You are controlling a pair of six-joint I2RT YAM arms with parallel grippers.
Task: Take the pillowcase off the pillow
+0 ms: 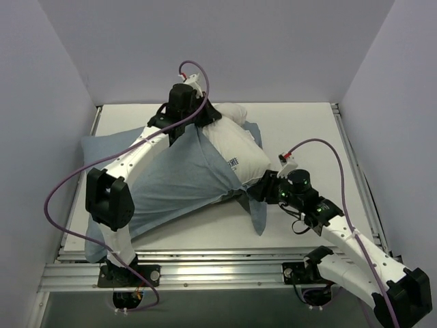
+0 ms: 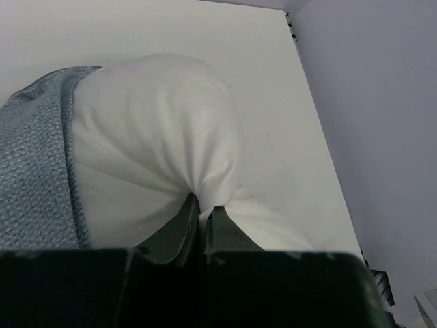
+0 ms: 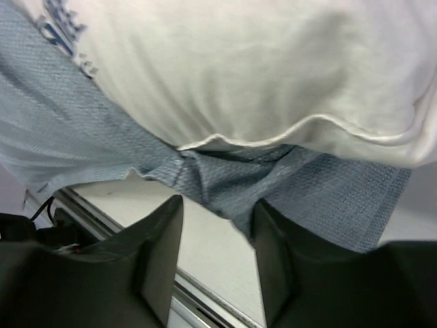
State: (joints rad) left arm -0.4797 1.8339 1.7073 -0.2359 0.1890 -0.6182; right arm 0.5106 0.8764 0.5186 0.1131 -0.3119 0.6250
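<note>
The plump white fabric pillow (image 1: pixel 235 147) lies half bared on the white table (image 1: pixel 307 137), with the thin pale blue-grey cloth pillowcase (image 1: pixel 171 181) covering its left part. The likeliest failure is a poor bite. At the pillow's near corner the right gripper (image 3: pixel 218 208) has its jaws moderately apart, and only a drooping fold of the case's hem reaches the gap. A shallow closure could slip off under pull, or catch the pillow seam just above. At the pillow's far corner the left gripper (image 2: pixel 203 208) is clamped tight on a small pinch of white pillow fabric. If that pinch slips free, the pillow would probably drag along with the case.
</note>
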